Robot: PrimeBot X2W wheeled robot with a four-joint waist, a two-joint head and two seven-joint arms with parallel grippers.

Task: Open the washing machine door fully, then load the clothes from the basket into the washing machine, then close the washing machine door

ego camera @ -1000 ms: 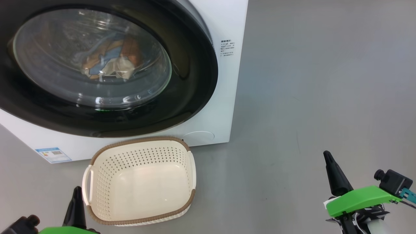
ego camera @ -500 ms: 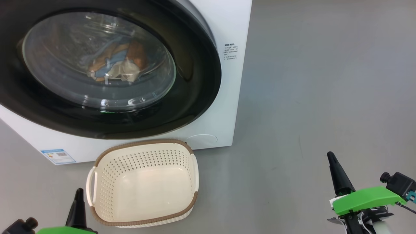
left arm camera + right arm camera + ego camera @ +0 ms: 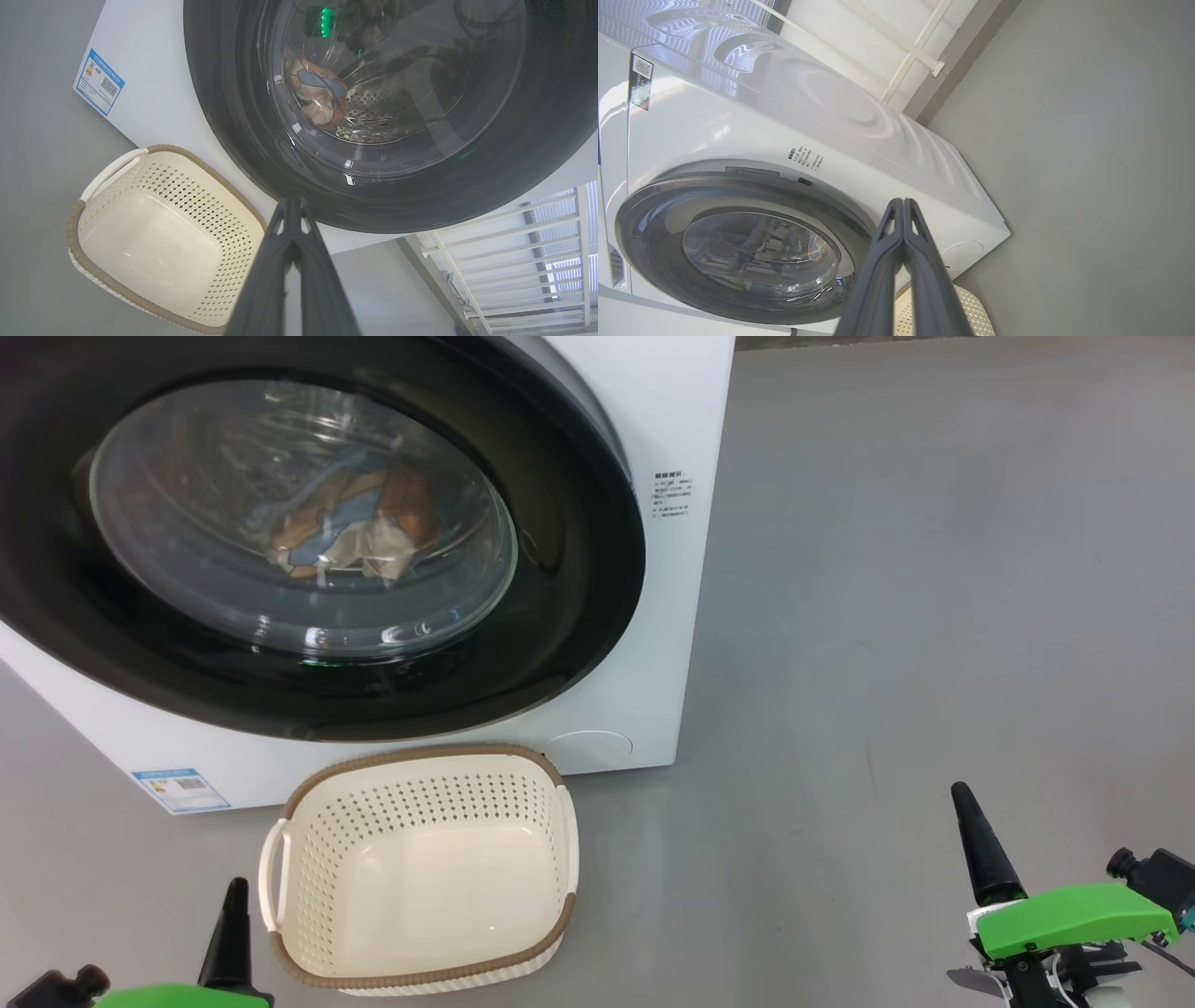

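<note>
The washing machine (image 3: 667, 616) is a white front-loader at the upper left of the head view. The washing machine door (image 3: 579, 579), black-rimmed with a glass bowl, lies flat against its front. Behind the glass the clothes (image 3: 350, 527) lie in the drum, light blue, orange-brown and cream. The cream basket (image 3: 420, 753) stands on the floor just before the machine, with nothing in it. My left gripper (image 3: 233, 896) is shut and holds nothing, just left of the basket. My right gripper (image 3: 966, 812) is shut and holds nothing, far to the right over bare floor. In the left wrist view the left gripper (image 3: 292, 205) points at the door (image 3: 224, 93), with the clothes (image 3: 317, 95) behind the glass.
Grey floor (image 3: 934, 616) stretches to the right of the machine with open room. A blue label (image 3: 179, 788) marks the machine's lower left corner. A white railing (image 3: 514, 233) stands beside the machine in the left wrist view.
The camera has moved, so the machine and basket sit a little further right and lower in the picture. Both grippers stay shut and show slightly lower in the head view.
</note>
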